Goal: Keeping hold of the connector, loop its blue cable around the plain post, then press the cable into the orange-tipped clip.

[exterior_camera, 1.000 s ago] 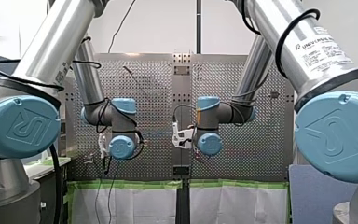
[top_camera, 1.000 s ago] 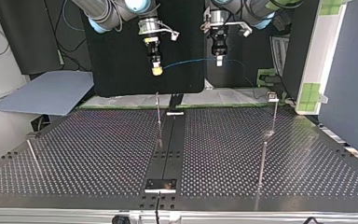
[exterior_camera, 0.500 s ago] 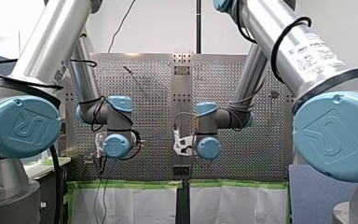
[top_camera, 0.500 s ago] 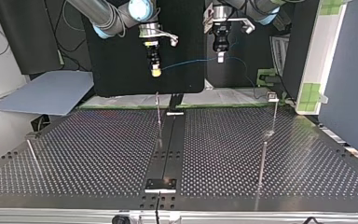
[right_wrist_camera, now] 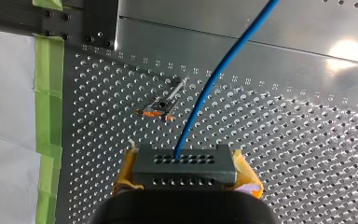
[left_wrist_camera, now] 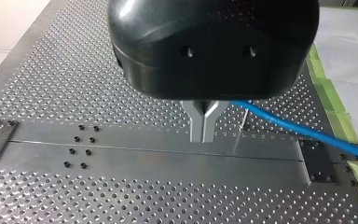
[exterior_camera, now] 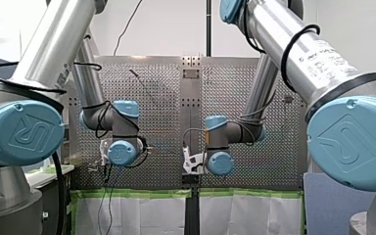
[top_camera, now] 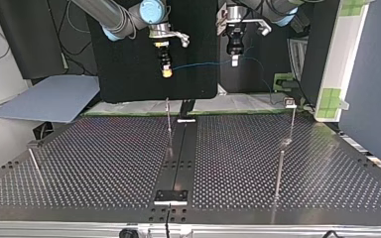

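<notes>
Connector (right_wrist_camera: 185,163) sits clamped between the yellow pads of our right gripper (right_wrist_camera: 186,171), in front of the upright perforated panel (right_wrist_camera: 307,140) with the orange-tipped clip (right_wrist_camera: 161,107) ahead of it. Its blue cable (right_wrist_camera: 214,79) runs across to our left gripper (left_wrist_camera: 204,128), whose metal fingers are closed on it.

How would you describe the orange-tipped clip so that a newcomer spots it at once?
In the right wrist view, start at the green tape along the edge of the perforated panel. Ahead of the connector, between the tape and the blue cable, stands the metal orange-tipped clip. It alone carries orange marks.
</notes>
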`<control>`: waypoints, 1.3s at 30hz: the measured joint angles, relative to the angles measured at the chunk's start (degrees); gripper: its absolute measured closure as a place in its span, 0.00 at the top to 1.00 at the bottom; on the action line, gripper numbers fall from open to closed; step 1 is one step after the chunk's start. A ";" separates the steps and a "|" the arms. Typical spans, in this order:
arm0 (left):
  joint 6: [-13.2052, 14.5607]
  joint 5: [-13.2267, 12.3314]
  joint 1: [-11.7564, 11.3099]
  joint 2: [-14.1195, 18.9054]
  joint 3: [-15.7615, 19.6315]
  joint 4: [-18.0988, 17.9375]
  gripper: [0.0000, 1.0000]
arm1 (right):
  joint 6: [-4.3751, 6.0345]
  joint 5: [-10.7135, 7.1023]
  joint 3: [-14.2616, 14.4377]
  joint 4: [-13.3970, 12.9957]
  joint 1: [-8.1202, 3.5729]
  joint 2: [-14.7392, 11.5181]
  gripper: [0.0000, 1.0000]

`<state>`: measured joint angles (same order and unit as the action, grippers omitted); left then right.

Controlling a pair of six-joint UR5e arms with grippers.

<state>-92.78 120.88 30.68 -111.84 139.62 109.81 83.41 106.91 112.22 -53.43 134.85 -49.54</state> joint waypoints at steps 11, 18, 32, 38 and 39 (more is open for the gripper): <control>-0.69 1.21 0.00 1.67 -4.50 4.46 0.00 | 3.87 -1.04 -1.77 1.54 0.04 -4.30 0.00; -1.28 4.56 -0.76 5.47 -8.36 8.31 0.00 | 5.98 -4.14 -4.14 3.77 -0.93 -7.50 0.00; -2.38 12.37 -2.51 13.31 -14.11 16.18 0.00 | 4.23 -8.11 -11.69 11.31 -3.10 -15.09 0.00; -2.68 14.55 -2.59 16.93 -17.65 19.80 0.00 | 3.73 -11.28 -15.27 14.89 -3.21 -18.68 0.00; -2.67 14.62 -2.62 17.44 -18.15 20.30 0.00 | 3.68 -11.84 -15.85 15.46 -3.21 -19.25 0.00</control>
<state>-95.45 135.50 28.06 -94.40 121.47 130.11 87.09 95.07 96.37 -37.97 131.64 -68.79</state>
